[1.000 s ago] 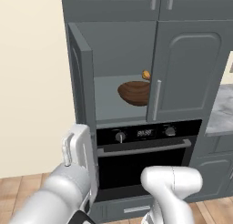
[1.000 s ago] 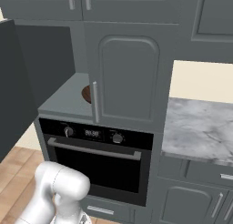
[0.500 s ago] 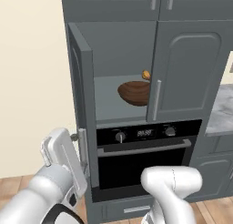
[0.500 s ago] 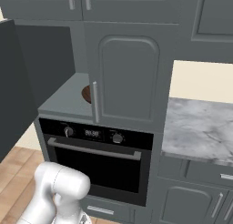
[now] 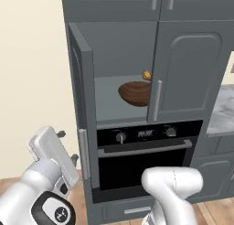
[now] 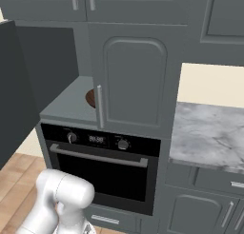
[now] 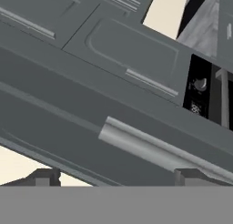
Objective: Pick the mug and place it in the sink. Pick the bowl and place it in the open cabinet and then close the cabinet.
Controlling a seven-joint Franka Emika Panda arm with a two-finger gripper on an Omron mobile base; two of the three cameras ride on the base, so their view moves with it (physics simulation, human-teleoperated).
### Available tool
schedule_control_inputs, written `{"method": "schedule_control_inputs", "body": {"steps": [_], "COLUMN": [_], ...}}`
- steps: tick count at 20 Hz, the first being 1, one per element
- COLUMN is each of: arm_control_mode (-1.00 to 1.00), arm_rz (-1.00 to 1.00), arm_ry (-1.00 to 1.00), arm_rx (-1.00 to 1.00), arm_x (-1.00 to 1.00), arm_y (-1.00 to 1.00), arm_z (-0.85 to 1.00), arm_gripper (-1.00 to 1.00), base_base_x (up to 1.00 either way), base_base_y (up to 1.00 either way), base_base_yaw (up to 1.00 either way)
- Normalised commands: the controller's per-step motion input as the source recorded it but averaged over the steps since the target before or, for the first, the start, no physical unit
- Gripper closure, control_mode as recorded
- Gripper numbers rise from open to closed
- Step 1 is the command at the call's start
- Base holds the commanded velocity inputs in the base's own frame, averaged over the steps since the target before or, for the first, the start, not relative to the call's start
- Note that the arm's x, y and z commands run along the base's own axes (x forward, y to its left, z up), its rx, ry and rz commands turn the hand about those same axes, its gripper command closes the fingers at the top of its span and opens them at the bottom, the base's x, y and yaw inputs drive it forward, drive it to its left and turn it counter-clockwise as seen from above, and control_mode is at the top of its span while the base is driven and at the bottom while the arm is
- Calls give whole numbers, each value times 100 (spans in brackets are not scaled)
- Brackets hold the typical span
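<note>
Bowl (image 5: 135,93) sits on the shelf inside the cabinet (image 5: 192,68), beside a small orange thing (image 5: 146,75) at its far edge, so what remains looks like shutting the open left door (image 5: 81,109). The gripper (image 7: 113,175) hangs low beside that door's outer face, its fingers (image 7: 43,176) spread wide with nothing between them, and the hand view looks straight onto the door's bar handle (image 7: 159,148).

To do this well, I judge the hand should get behind the door's free edge or press flat on its outer panel, then sweep in an arc that follows the hinge, pushing steadily until the door meets its closed twin. A push too near the hinge would give little leverage.

From the right base view the closed door (image 6: 134,78) covers most of the bowl, leaving a brown sliver. Whether the fingers touch the door cannot be told. Below, the oven (image 6: 102,164) stands shut.
</note>
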Motion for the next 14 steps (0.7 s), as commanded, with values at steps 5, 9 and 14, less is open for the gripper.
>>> {"method": "schedule_control_inputs", "body": {"steps": [5,9,14], "arm_control_mode": [-100,-100,-100], "arm_rz": [0,0,0], "arm_ry": [0,0,0], "arm_rx": [0,0,0], "arm_x": [1,0,15], "arm_y": [0,-5,-18], "arm_z": [-17,-13,-5], "arm_gripper": [-100,-100,-100], "base_base_x": [0,0,0], "base_base_y": [0,0,0], "base_base_yaw": [0,0,0]}}
